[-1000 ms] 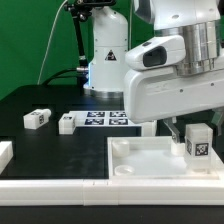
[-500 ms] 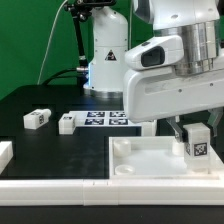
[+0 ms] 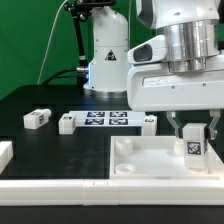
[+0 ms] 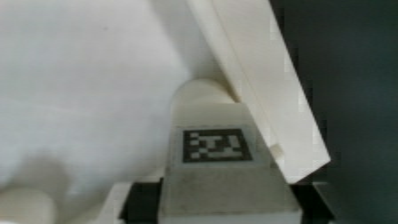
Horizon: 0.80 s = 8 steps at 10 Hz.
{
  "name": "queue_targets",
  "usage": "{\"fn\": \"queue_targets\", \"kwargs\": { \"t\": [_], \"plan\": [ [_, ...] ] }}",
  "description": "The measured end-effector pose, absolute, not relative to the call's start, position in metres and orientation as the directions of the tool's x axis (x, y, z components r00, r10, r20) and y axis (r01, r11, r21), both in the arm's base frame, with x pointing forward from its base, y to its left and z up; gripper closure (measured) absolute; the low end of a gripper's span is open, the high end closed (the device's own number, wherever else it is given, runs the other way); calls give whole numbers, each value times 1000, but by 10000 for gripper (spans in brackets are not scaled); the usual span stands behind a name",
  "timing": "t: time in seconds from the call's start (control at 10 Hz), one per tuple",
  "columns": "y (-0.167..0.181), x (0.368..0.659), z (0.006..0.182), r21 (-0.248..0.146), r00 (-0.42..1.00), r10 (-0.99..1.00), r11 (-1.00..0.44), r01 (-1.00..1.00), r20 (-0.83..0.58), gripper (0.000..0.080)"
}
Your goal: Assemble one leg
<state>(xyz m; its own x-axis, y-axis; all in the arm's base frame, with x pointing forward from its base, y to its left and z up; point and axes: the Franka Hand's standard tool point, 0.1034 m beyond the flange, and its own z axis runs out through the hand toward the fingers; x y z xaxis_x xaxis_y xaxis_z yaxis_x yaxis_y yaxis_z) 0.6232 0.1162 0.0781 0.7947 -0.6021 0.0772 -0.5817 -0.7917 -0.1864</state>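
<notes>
My gripper [image 3: 193, 133] is shut on a leg [image 3: 193, 147], a small white block with a black-and-white tag, held upright at the far right part of the large white square panel [image 3: 150, 160]. In the wrist view the leg [image 4: 215, 150] sits between my dark fingers [image 4: 139, 203], its far end at the panel's raised rim [image 4: 267, 90]. Three more legs lie on the black table: one [image 3: 36, 118] at the exterior view's left, one [image 3: 67, 123] beside the marker board, one [image 3: 148, 123] at the board's right end.
The marker board [image 3: 106, 119] lies on the table behind the panel. A white block [image 3: 5, 152] sits at the exterior view's left edge. A white ledge [image 3: 60, 190] runs along the front. The robot base [image 3: 105, 50] stands at the back.
My gripper has turned about its vertical axis and shifted slightly left with the leg, so both fingers now show either side of the leg. The leg stays at the panel's far right.
</notes>
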Motion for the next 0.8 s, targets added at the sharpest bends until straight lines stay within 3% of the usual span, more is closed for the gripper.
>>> {"fn": "queue_targets", "kwargs": {
  "t": [0.2,0.5,0.7,0.8],
  "plan": [
    [118,627,78,-211,649,-758,-646,-734,63,508],
    [117,627,78,-214,491,-871,-484,-848,23,508],
    [117,627,78,-216,483,-875,-476,-853,19,508],
    [117,627,78,-215,530,-847,-524,-824,31,426]
  ]
}}
